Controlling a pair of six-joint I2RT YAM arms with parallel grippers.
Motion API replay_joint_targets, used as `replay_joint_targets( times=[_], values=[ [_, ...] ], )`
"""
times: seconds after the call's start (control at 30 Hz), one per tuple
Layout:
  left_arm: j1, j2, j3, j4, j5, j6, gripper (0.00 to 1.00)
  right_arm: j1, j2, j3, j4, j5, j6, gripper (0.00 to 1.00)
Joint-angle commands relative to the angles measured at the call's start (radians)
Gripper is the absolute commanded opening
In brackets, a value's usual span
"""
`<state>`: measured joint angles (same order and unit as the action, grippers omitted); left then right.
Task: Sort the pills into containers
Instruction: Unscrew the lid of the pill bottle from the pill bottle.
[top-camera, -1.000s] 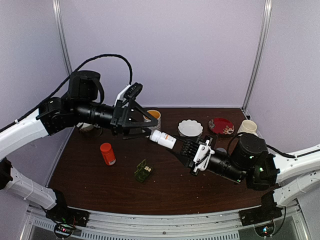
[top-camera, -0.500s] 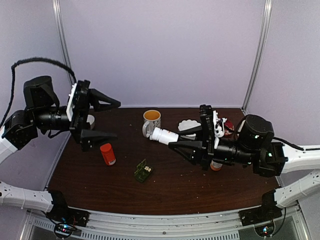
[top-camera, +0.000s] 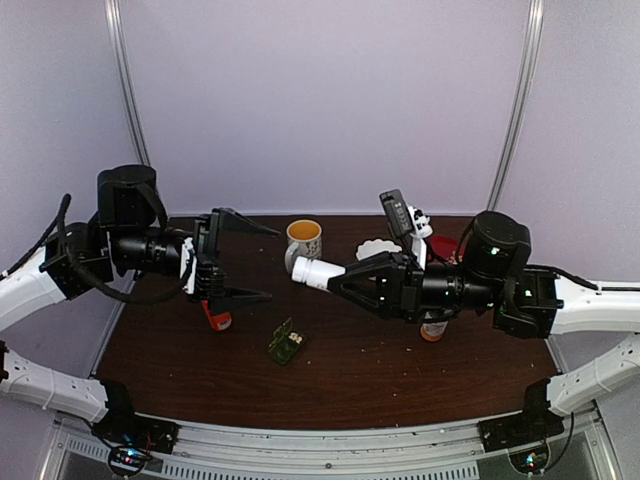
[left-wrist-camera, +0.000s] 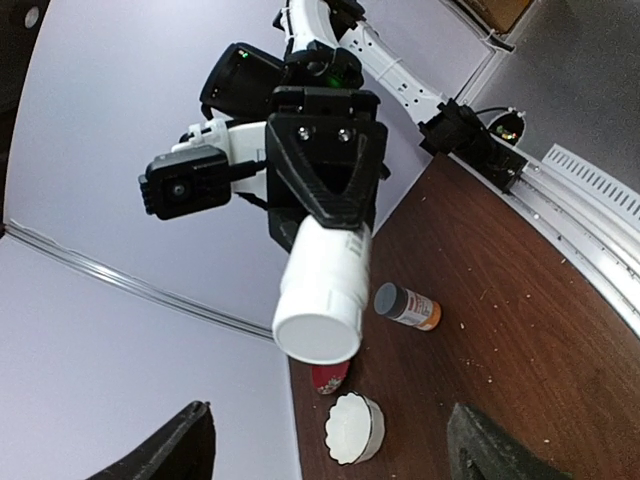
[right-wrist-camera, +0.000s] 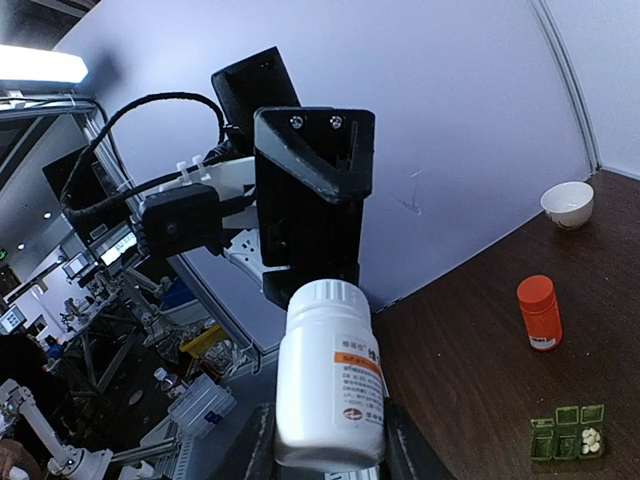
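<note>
The green pill box (top-camera: 287, 343) lies on the dark brown table (top-camera: 380, 380), near the front and a bit left of the middle. From the right wrist view its little cups (right-wrist-camera: 567, 432) are open on top, and one end cup has white pills (right-wrist-camera: 590, 437) in it.

Seen from above, with the pill box as the middle of the clock:

- At 10 o'clock, near the box, stands the orange bottle (top-camera: 215, 312). A dark finger of the left arm partly hides it.
- At 12 o'clock, far back, is a mug (top-camera: 303, 240) that is orange inside.
- At 1 o'clock, up in the air, is a white bottle (top-camera: 318, 272). The right gripper (top-camera: 340, 281) squeezes it on both sides and holds it lying flat, with its cap end pointing to 9 o'clock.
- At 11 o'clock the left gripper (top-camera: 255, 262) is wide open with nothing in it. It faces the bottle's cap but does not touch it.
- At 2 o'clock is a white bowl (top-camera: 378, 250), with a red plate (top-camera: 445, 245) just past it.
- At 3 o'clock, under the right arm, stands a small orange bottle with a dark cap (top-camera: 432, 328).
</note>
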<state>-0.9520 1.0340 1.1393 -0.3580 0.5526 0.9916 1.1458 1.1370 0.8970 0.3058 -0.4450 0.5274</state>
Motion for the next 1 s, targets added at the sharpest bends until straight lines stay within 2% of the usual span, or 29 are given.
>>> replay_joint_targets(
  times=[0.0,0.6,0.97],
  values=[
    [-0.012,0.023,0.031,0.085,-0.013,0.104,0.81,-0.009,0.004,0.039,0.030,-0.044,0.059,0.10],
    [-0.025,0.057,0.048,0.091,0.022,0.087,0.63,-0.012,0.097,0.078,0.080,-0.088,0.067,0.09],
    [-0.025,0.060,0.046,0.091,0.047,0.090,0.41,-0.014,0.106,0.082,0.088,-0.098,0.067,0.09]
  ],
)
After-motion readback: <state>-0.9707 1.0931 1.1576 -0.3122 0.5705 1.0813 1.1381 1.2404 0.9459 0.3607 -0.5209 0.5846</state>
